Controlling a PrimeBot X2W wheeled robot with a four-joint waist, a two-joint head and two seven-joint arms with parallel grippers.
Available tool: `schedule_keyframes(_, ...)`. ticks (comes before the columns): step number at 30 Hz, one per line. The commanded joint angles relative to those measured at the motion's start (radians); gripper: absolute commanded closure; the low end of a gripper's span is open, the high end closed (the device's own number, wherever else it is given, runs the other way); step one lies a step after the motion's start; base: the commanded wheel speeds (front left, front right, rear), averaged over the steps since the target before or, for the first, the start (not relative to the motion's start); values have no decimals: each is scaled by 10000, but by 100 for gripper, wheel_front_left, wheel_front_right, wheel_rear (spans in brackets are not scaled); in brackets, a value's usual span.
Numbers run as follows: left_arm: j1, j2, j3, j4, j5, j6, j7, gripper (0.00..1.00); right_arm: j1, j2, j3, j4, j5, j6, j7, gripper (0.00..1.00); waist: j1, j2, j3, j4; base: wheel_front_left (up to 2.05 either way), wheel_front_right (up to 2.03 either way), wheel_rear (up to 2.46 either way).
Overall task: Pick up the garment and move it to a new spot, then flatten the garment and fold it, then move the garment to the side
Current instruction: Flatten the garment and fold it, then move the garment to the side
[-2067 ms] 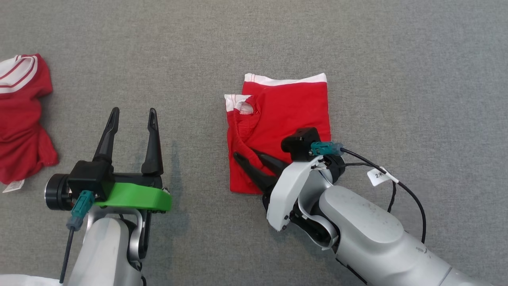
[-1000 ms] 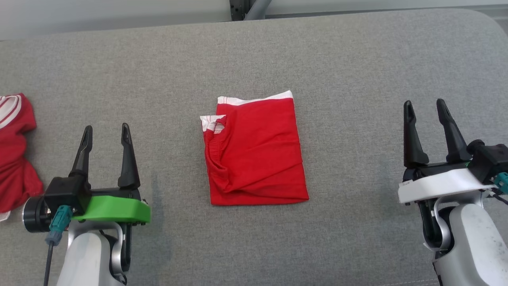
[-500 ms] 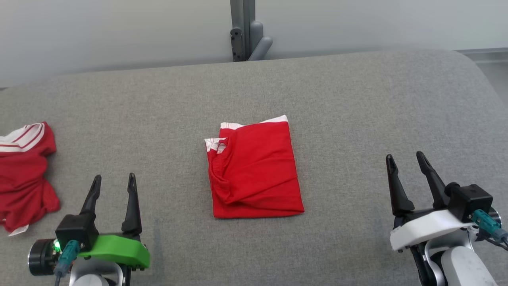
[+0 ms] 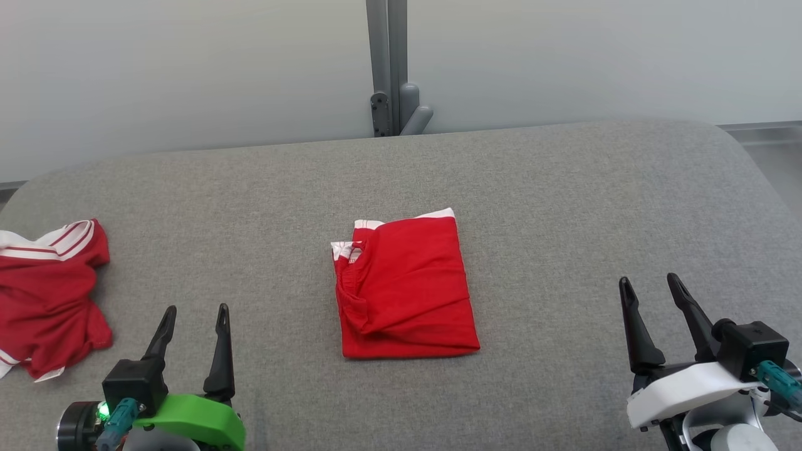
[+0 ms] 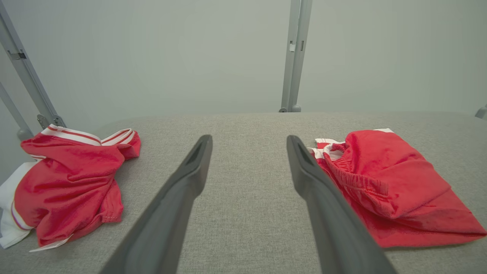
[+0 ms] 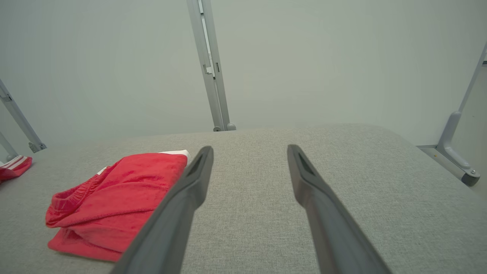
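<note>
The garment (image 4: 404, 288) is red with white trim and lies folded into a neat rectangle at the middle of the grey padded table (image 4: 564, 207). No gripper touches it. My left gripper (image 4: 197, 308) stands open at the lower left, well to the left of the fold. At the lower right my right gripper (image 4: 648, 279) is open too, well clear of the garment. In the left wrist view the garment (image 5: 384, 182) sits to the right of the open left gripper (image 5: 249, 139). The right wrist view has the garment (image 6: 114, 201) left of the open right gripper (image 6: 250, 148).
A second red and white garment (image 4: 50, 294) lies crumpled at the table's left edge, also in the left wrist view (image 5: 72, 179). A grey metal post (image 4: 388, 69) rises behind the table's far edge against a pale wall. The table corner rounds off at the far right.
About two seconds ago my right gripper lay on the garment's lower left part; it has drawn off to the right. The head camera has tilted up, bringing the wall into view.
</note>
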Motion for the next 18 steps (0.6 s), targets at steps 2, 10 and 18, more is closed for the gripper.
schedule_keyframes(2,185,112,-35,-89,-17,66,57,0,132,20,23,-133,-89,0,86,0,1,-1,-23,-4,0,0,0)
schedule_keyframes(10,135,168,-107,-205,-54,108,191,0,113,71,11,-192,-87,0,135,0,1,-1,-7,-24,0,0,0)
schedule_keyframes(18,86,189,-168,-229,-91,176,234,0,107,117,-4,-139,-87,0,111,0,1,-1,9,0,0,0,0)
